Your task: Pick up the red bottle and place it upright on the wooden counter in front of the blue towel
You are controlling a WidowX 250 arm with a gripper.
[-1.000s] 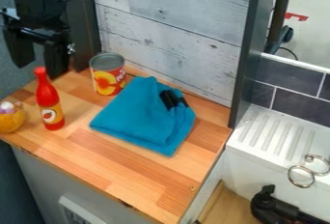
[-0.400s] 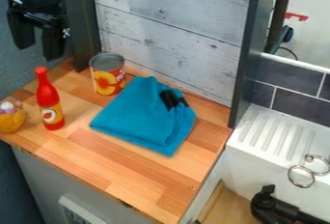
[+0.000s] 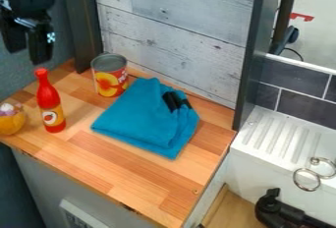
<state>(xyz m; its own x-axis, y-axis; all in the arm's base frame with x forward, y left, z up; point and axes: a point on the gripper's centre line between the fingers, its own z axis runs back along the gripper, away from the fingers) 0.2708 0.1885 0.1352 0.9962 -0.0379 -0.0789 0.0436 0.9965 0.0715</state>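
The black gripper (image 3: 27, 51) hangs at the upper left, its two fingers apart with nothing between them. Just below it on the wooden counter stands an upright red bottle (image 3: 50, 105) with a fruit label. A tin can (image 3: 109, 76) with a fruit picture is upright near the back wall, to the right of the bottle. Beside the can lies a folded blue cloth (image 3: 141, 119) with black strips on its upper right part. A small orange-yellow bowl (image 3: 11, 120) with pale and purple contents sits at the counter's left edge.
The wooden counter (image 3: 141, 180) ends at a front edge and a right edge. A dark upright post (image 3: 248, 65) rises behind its right corner. Beyond are a white ridged sink ledge (image 3: 282, 132), metal rings (image 3: 306, 179) and a black jointed object (image 3: 279, 211).
The gripper first rose and swung a little right, then shifted left, ending about as high as at first. Its fingers appear closer together in view. The bottle, can, cloth and bowl have stayed in place.
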